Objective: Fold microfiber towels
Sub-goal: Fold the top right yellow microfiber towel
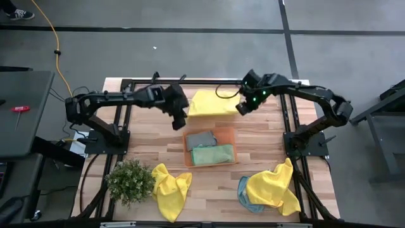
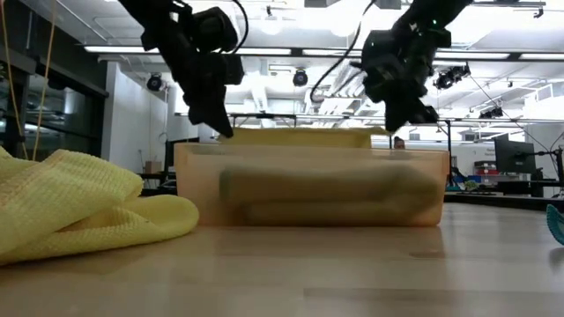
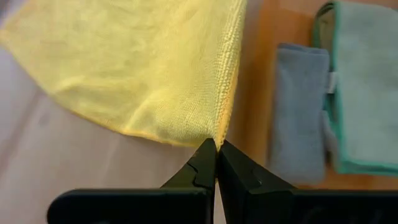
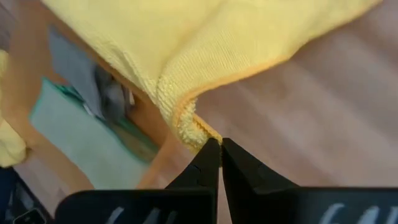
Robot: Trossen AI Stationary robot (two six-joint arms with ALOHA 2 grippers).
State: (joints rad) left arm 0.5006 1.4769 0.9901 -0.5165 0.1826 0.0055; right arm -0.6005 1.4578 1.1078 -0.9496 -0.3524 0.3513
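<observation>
Both end effectors are closed on the yellow towel at the far middle of the table: the left end effector pinches its near left corner, the right end effector its right corner. Just nearer sits an orange tray holding a folded grey towel and a green towel. Two crumpled yellow towels lie along the near edge, the right one over a blue towel, with a potted plant at near left.

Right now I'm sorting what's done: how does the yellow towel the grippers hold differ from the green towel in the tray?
The yellow towel is lifted, pinched at two corners by left gripper and right gripper; the green towel lies folded in the orange tray. The yellow towel shows wider. Both are fuzzy microfiber.
</observation>
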